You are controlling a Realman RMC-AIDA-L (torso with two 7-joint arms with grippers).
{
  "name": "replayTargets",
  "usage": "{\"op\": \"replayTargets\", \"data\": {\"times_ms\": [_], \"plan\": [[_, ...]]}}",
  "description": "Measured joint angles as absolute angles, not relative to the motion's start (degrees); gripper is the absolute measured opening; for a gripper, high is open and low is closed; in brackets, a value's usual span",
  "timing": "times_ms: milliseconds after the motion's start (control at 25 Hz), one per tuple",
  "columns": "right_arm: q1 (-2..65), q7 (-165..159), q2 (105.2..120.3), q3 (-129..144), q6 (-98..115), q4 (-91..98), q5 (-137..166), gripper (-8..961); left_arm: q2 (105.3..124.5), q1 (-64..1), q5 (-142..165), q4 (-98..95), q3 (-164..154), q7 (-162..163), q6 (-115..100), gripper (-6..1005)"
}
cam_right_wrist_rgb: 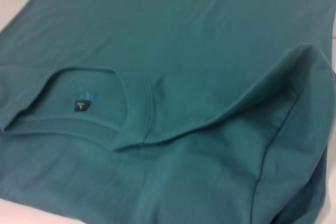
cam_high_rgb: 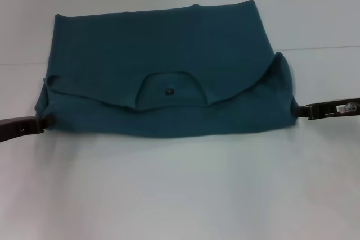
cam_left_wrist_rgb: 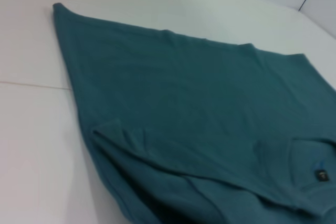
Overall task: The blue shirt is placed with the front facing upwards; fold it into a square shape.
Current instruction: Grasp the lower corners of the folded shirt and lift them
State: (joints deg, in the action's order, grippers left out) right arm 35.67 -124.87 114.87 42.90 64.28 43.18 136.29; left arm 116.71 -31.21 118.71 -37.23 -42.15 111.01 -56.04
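The blue shirt (cam_high_rgb: 163,66) lies across the middle of the white worktop (cam_high_rgb: 180,189), already doubled over on itself so that it forms a wide, roughly rectangular shape with its plain side up. Its far edge runs fairly straight, while the near part carries a folded-over flap whose curved edge sweeps from one side to the other. In the middle of that flap sits the round collar (cam_high_rgb: 169,89), and inside the collar opening a small black tag (cam_high_rgb: 168,90) shows. The left gripper (cam_high_rgb: 44,122) reaches in low over the worktop from the left and meets the shirt at its near left corner, where the cloth is bunched into a thick, layered edge; its jaws look closed on that corner, though the tips are small and dark in the head view. The right gripper (cam_high_rgb: 298,111) comes in from the right and meets the near right corner, where the cloth rises in a rounded hump; its jaws are nearly shut, with the tips only touching the fabric. The left wrist view shows the layered left edge (cam_left_wrist_rgb: 121,171) close up, with folds stacked over one another and the tag at the lower right. The right wrist view shows the collar (cam_right_wrist_rgb: 131,114), the tag (cam_right_wrist_rgb: 80,105) and the raised fold (cam_right_wrist_rgb: 294,77) at the right corner.
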Motion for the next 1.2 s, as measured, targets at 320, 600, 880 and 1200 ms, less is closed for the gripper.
{"op": "replayTargets", "data": {"times_ms": [320, 600, 880, 1200], "plan": [[33.48, -123.79, 114.17, 42.3, 66.73, 43.42, 132.52, 25, 116.72, -29.32, 118.74, -38.24, -40.51, 111.41, -60.02, 33], [33.33, -122.21, 114.1, 41.34, 68.1, 43.76, 131.37, 62, 116.77, -28.36, 118.74, -39.0, -39.98, 111.44, -60.38, 33], [34.35, -124.82, 112.84, 41.86, 71.46, 46.78, 131.57, 98, 116.66, -29.08, 118.74, -38.95, -39.9, 111.45, -60.41, 33], [35.67, -126.89, 112.44, 42.26, 71.1, 45.72, 135.19, 140, 116.63, -29.22, 118.74, -38.78, -40.0, 111.45, -60.43, 33]]}}
